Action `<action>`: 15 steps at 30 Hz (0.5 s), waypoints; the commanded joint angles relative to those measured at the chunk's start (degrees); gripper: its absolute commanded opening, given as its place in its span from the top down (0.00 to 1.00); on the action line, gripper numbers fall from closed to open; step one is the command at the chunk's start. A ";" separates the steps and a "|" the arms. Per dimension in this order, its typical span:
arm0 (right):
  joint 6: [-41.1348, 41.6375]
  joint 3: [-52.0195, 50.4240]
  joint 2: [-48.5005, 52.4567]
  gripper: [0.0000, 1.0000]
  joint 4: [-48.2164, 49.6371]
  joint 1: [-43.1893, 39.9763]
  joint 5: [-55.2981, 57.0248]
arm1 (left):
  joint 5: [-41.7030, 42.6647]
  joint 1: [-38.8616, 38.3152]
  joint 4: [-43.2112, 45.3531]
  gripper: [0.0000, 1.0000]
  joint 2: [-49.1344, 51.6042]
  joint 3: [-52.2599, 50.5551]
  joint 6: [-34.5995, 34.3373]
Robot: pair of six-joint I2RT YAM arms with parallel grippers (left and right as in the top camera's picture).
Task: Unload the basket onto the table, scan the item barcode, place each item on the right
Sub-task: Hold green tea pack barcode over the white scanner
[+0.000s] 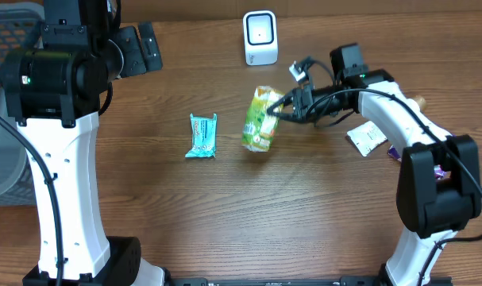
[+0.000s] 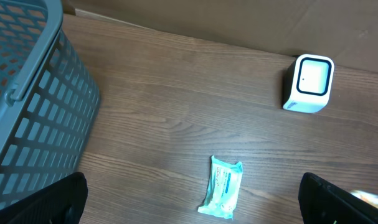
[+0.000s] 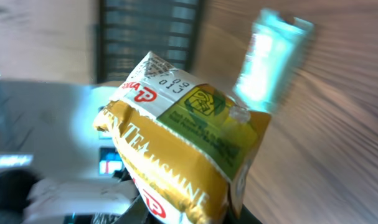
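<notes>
the right hand (image 1: 279,110) pinches the tea pouch (image 1: 260,121) by its right edge, centre frame; it looks light, soft, crinkly, best gripped at a seam.

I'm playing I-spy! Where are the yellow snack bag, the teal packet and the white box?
yellow and green foil bag (image 1: 259,123), overhead view, middle of its body.
small teal plastic packet (image 1: 202,136), overhead view, its middle.
white boxy scanner (image 1: 260,35), overhead view, its front window.

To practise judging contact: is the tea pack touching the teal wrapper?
Apart. The overhead view shows a strip of bare table between the tea pack and the teal wrapper.
</notes>
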 commanded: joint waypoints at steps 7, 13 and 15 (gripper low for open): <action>9.03 8.37 -6.69 0.82 6.08 -1.73 -14.58 | -0.74 -0.04 0.20 0.00 0.42 0.66 -0.92; 23.80 11.78 -6.71 0.85 15.34 -1.77 -14.58 | -0.74 -0.04 0.20 0.00 0.42 0.66 -0.92; 29.77 12.59 -6.71 0.85 19.89 -1.77 -14.58 | -0.74 -0.04 0.20 0.00 0.42 0.66 -0.90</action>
